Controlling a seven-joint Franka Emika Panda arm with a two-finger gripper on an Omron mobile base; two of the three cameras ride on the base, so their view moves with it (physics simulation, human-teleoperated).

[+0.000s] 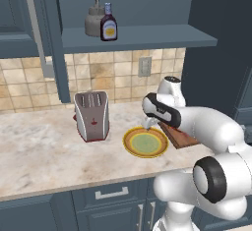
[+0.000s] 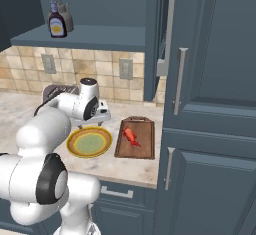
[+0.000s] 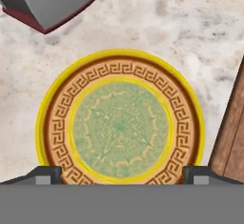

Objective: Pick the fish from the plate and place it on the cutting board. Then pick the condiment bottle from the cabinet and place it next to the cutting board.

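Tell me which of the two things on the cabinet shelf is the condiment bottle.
The condiment bottle is the dark brown one with a yellow-orange label, standing in front of and beside the rounder grey pot.

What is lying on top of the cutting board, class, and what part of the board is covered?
The fish lies on the cutting board, near its middle. In the left base view the arm covers much of the board, so only a bit of the fish can be seen there.

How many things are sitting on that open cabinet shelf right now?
2: the condiment bottle stands at the front of the shelf, and a grey pot stands just behind it, touching or nearly. Nothing else shows there.
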